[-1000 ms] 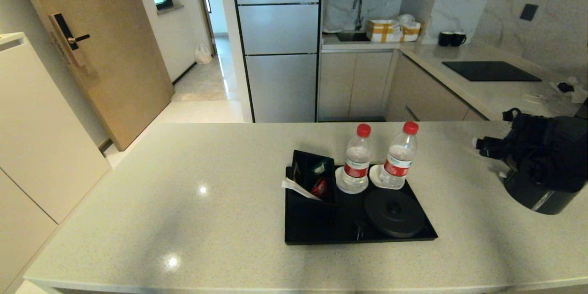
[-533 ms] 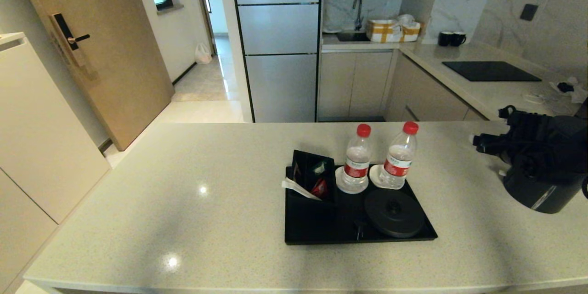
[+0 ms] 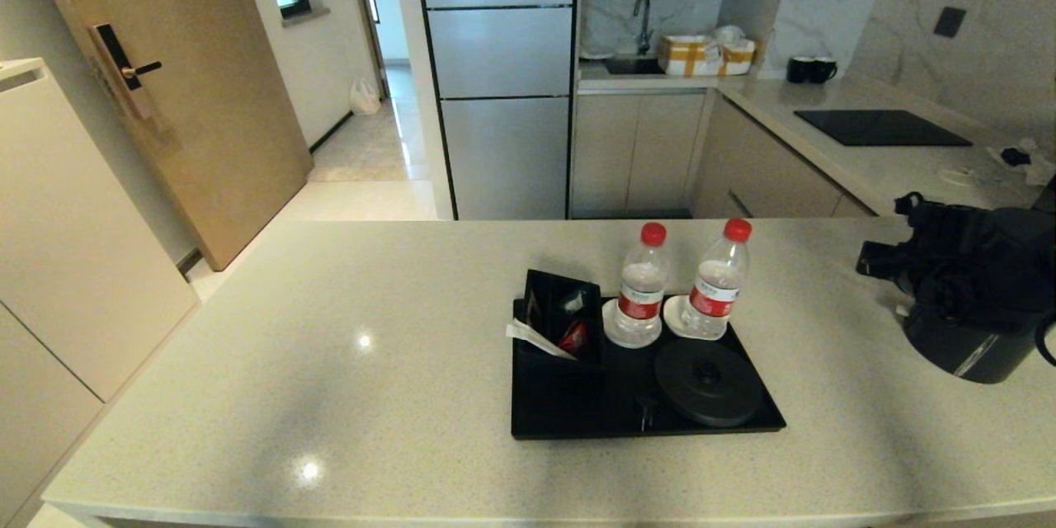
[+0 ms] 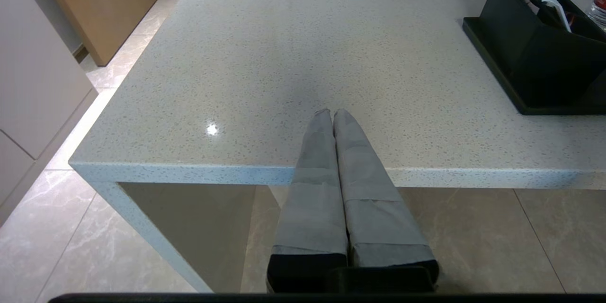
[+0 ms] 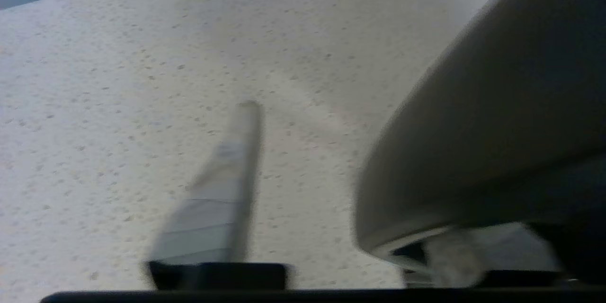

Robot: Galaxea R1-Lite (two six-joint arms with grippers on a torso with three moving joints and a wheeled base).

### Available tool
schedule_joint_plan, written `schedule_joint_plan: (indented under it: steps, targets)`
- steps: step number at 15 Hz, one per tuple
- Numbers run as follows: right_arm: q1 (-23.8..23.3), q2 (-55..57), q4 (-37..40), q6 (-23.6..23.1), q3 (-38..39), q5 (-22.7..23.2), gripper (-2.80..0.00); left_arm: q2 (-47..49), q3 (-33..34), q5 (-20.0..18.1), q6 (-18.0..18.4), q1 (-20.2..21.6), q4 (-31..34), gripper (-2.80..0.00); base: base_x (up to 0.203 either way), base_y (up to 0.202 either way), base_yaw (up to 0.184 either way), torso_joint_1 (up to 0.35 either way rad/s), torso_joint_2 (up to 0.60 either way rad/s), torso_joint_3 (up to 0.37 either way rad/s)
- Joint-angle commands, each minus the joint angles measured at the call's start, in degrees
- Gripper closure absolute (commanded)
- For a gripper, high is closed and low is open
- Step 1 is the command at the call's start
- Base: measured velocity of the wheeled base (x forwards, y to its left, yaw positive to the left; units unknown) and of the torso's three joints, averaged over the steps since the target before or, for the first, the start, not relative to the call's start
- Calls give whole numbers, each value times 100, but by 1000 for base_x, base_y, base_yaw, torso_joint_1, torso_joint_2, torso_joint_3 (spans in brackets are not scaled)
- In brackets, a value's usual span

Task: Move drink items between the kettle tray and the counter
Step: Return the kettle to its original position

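The dark grey kettle (image 3: 978,346) stands on the beige counter (image 3: 371,346) at the far right, off the black kettle tray (image 3: 569,412). My right gripper (image 3: 903,297) is at the kettle's upper left side, open. In the right wrist view the gripper (image 5: 326,104) shows one finger (image 5: 236,161) clear of the kettle body (image 5: 497,128), with bare counter between them; its other finger is mostly hidden. Two red-capped water bottles (image 3: 641,289) (image 3: 716,285) stand at the tray's back, by the bare round kettle base (image 3: 708,384). My left gripper (image 4: 331,113) is parked shut over the counter's near edge.
A black box of sachets (image 3: 561,318) sits on the tray's left part. White coasters (image 3: 615,326) lie under the bottles. A black cooktop (image 3: 881,128) is on the far side counter. The counter's left half is bare stone, with floor beyond its edges.
My right gripper edged left along the kettle's top, then drew back to the right. The kettle stays put on the counter. Tray and bottles have not moved.
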Motion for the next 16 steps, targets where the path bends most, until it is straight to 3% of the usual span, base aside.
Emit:
schedule_joint_plan:
  steps: [1, 9, 16]
  targets:
    - [2, -4, -27, 2, 42, -1, 0, 0, 0, 2, 2, 0, 1, 0, 0, 0, 0, 0, 0, 0]
    - [8, -76, -69, 2, 217, -1, 0, 0, 0, 5, 2, 0, 1, 0, 0, 0, 0, 0, 0, 0]
    - [72, -1092, -774, -230, 1884, 158, 0, 0, 0, 2, 2, 0, 1, 0, 0, 0, 0, 0, 0, 0]
